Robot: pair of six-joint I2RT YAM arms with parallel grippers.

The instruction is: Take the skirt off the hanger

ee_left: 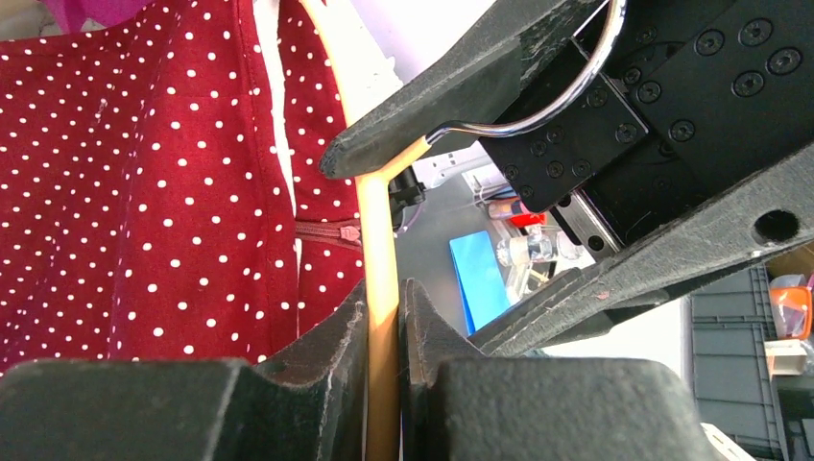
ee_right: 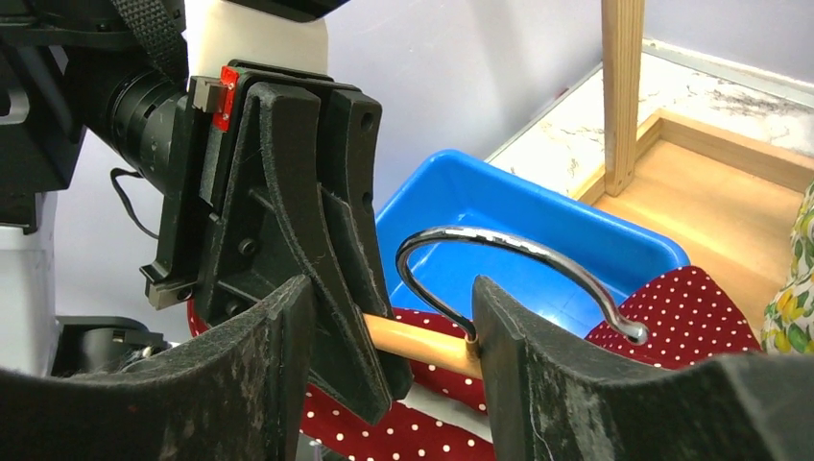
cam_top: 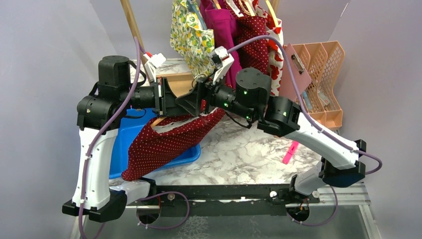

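The red, white-dotted skirt (cam_top: 164, 144) hangs from a wooden hanger (ee_left: 381, 279) and droops over the blue bin. My left gripper (ee_left: 384, 307) is shut on the hanger's wooden bar, just left of the metal hook (ee_right: 499, 245). My right gripper (ee_right: 389, 288) faces it from the right. Its jaws stand apart around the bar (ee_right: 422, 343) and the tip of the left gripper's finger (ee_right: 317, 240). One right fingertip (ee_right: 490, 307) sits against the base of the hook. In the top view both grippers (cam_top: 194, 102) meet above the skirt's waistband.
A blue bin (cam_top: 124, 139) lies under the skirt at the left. Behind stands a wooden rack (ee_right: 622, 86) with several hanging garments (cam_top: 224, 30). A pink clipboard (cam_top: 293, 69) and orange file trays (cam_top: 323, 74) are at the right. A pink peg (cam_top: 290, 152) lies on the marble table.
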